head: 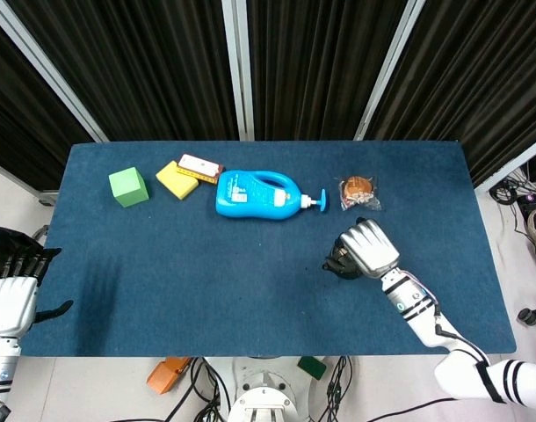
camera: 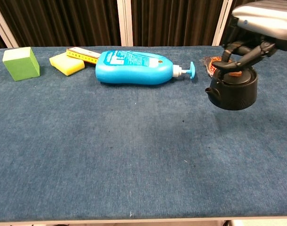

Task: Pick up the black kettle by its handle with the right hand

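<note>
The black kettle point(camera: 232, 89) hangs just above the blue table, its handle gripped from above by my right hand point(camera: 261, 19). Its spout points left, and a shadow lies on the cloth beneath it. In the head view the silver right hand point(head: 367, 248) covers most of the kettle point(head: 336, 261), which shows only at the hand's left edge. My left hand point(head: 11, 296) hangs off the table's front left corner, fingers apart and holding nothing.
A blue pump bottle point(camera: 136, 67) lies on its side mid-table, nozzle toward the kettle. A wrapped snack point(head: 358, 192) sits just behind the kettle. A green cube point(camera: 21, 63), a yellow block point(camera: 66, 64) and a small box point(head: 200, 167) line the far left.
</note>
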